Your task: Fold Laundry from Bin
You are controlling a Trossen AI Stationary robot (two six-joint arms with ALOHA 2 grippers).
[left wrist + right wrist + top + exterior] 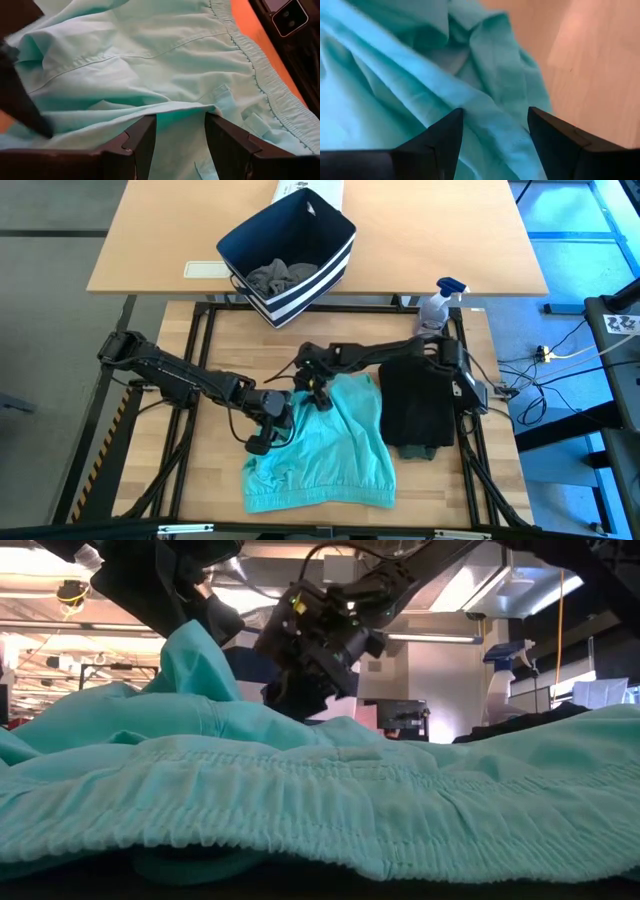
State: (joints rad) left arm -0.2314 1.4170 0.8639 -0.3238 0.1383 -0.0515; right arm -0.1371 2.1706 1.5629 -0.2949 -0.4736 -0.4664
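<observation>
Teal piece (330,445) covers table centre, folded black stack (418,412) right — bare wood (215,470) left

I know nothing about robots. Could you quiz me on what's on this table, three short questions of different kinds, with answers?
1. True or false: the blue striped bin is empty.
2. Which garment are both grippers working on? A) the black one B) the teal one C) the grey one
3. Fill in: the folded black garment lies on the ______ arm's side of the table.

Key
1. False: grey laundry lies inside.
2. B: the left gripper and right gripper are both at the teal garment.
3. Right.
</observation>
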